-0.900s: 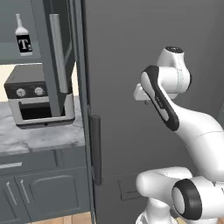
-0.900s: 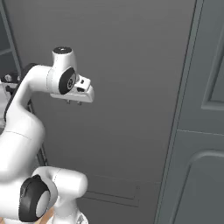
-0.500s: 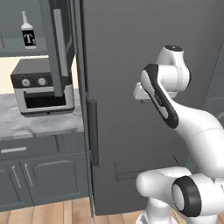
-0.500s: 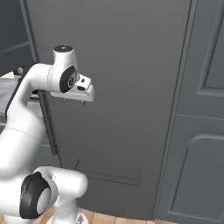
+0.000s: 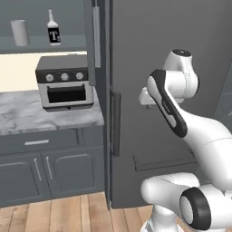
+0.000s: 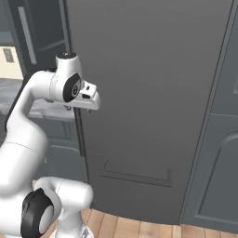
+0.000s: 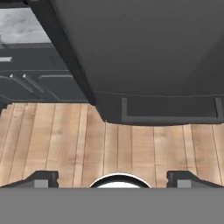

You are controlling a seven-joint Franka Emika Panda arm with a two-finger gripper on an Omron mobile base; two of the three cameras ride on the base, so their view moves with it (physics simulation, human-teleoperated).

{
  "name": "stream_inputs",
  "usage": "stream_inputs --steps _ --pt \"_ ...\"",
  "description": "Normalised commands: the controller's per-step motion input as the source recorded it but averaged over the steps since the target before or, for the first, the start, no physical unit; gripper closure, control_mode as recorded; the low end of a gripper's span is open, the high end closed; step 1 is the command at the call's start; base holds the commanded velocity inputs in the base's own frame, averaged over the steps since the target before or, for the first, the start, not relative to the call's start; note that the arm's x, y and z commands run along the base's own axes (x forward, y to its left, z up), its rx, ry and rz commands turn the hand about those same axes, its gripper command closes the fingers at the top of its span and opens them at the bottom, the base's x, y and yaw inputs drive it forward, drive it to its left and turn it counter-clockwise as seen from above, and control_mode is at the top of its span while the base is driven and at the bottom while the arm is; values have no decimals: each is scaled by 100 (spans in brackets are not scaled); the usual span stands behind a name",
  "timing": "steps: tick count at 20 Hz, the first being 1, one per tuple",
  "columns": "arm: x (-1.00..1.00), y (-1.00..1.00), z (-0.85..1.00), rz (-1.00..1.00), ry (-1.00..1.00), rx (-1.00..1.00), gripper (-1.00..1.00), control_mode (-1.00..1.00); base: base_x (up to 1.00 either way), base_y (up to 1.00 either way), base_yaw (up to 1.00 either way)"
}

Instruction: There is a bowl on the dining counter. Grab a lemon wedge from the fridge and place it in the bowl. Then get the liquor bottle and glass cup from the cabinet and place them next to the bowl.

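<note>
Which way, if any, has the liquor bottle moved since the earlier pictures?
No. The liquor bottle still stands on the cabinet shelf above the toaster oven; the camera shifted.

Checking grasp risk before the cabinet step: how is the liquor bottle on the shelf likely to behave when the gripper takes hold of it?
The liquor bottle stands upright, tall and narrow-necked on a small base, so a sideways nudge would probably tip it. Its smooth whitish body looks slippery, so a grip around the wider body seems safer than the neck. The glass cup stands apart on the same shelf, so contact seems unlikely.
</note>
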Motion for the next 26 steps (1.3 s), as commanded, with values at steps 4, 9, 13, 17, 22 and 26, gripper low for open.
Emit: stream_inputs --steps 4,9,13,17,22,26 --pt "0 0 0 0 0 0 -100 100 0 62 -5" --pt "0 0 0 0 0 0 -100 100 0 41 -9" --pt "0 0 0 0 0 0 -100 100 14 41 -12" --pt "0 4 -1 -4 -4 0 -100 -100 2 8 -2" --pt "17 -5 -28 1 -15 0 -100 -100 0 0 0" --pt "25 -4 -32 4 -30 0 -100 -100 0 0 0"
